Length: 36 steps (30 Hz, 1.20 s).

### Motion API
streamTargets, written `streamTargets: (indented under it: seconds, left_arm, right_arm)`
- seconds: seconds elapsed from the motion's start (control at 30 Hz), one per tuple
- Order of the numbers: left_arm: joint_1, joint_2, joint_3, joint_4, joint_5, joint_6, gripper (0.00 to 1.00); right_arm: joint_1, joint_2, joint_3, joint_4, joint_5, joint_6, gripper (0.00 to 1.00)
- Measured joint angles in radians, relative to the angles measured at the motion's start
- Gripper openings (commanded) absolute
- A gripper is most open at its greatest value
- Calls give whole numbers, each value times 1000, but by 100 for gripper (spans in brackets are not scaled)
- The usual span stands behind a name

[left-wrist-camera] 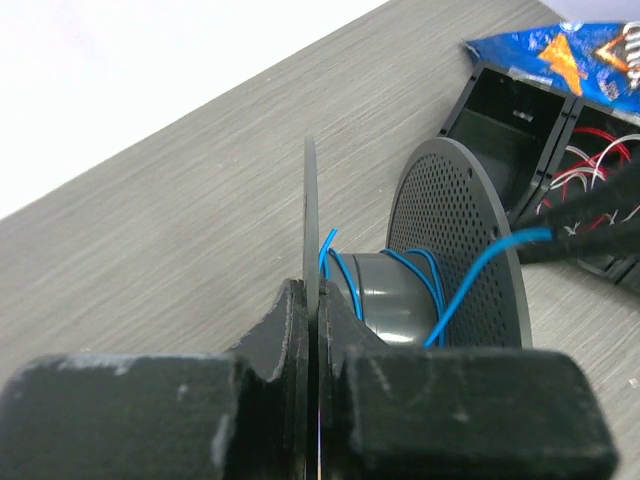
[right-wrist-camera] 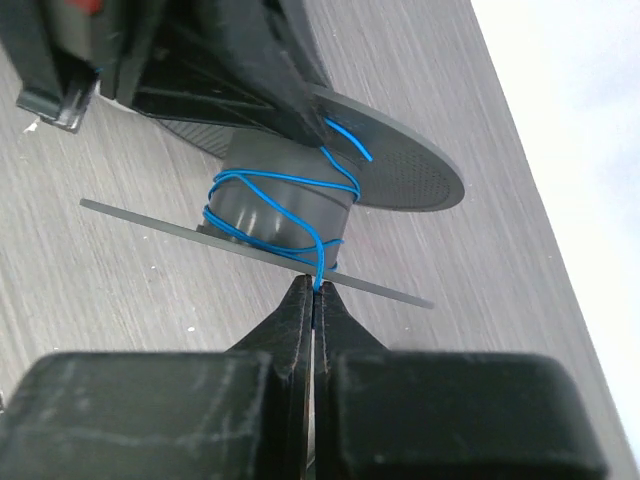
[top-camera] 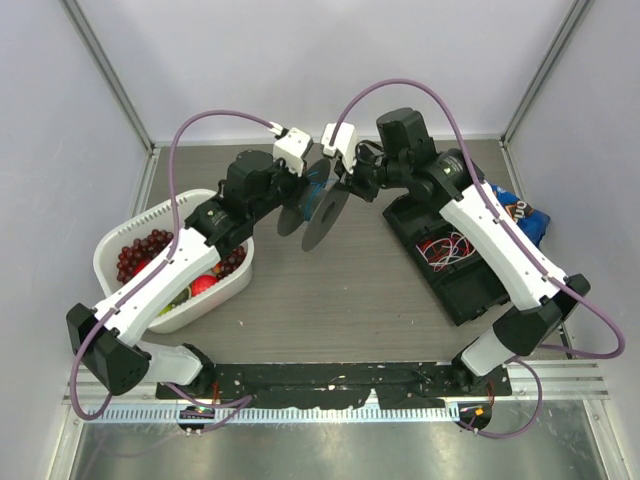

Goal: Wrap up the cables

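A spool [top-camera: 322, 208] with a grey hub [left-wrist-camera: 392, 296] and two thin dark discs is held above the table's middle back. My left gripper [left-wrist-camera: 318, 298] is shut on the edge of the near disc [left-wrist-camera: 311, 200]. The other disc [left-wrist-camera: 462, 235] is perforated. The bright blue cable [right-wrist-camera: 290, 182] lies in several loose turns round the hub [right-wrist-camera: 275, 200]. My right gripper [right-wrist-camera: 314, 288] is shut on the cable's free strand, right at the edge of the spool's flange. In the left wrist view the strand [left-wrist-camera: 480, 265] runs from the hub out to the right gripper's fingers [left-wrist-camera: 590, 222].
A white basket [top-camera: 108, 250] with grapes and other fruit stands at the left. A black box [top-camera: 452, 262] holding red and white wires lies at the right, with a blue snack bag [top-camera: 520, 212] behind it. Both also show in the left wrist view: box [left-wrist-camera: 500, 130], bag [left-wrist-camera: 560, 50].
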Motion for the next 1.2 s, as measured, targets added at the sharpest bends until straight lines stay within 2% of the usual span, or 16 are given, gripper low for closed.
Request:
streamTargets:
  seconds: [0.3,0.53,0.77,1.0,1.2]
  left_arm:
    - [-34,-44,-100,121,-5,219,0]
    - [-78,-95,-215,219,6,383,0]
    - [-95,-115,-293,329,6,527,0]
    - [-89,-94,-367,488,77,770,0]
    - [3,49,-392,672,222,959,0]
  right_arm:
    - [-40,62,113,-137,-99,116,1]
    - [-121,117,160,-137,-224,266,1]
    - [-188,142,88,-106,-275,373,1]
    - [-244,162,-34,49,-302,475,1]
    - [-294,211,-101,297,-305,606,1]
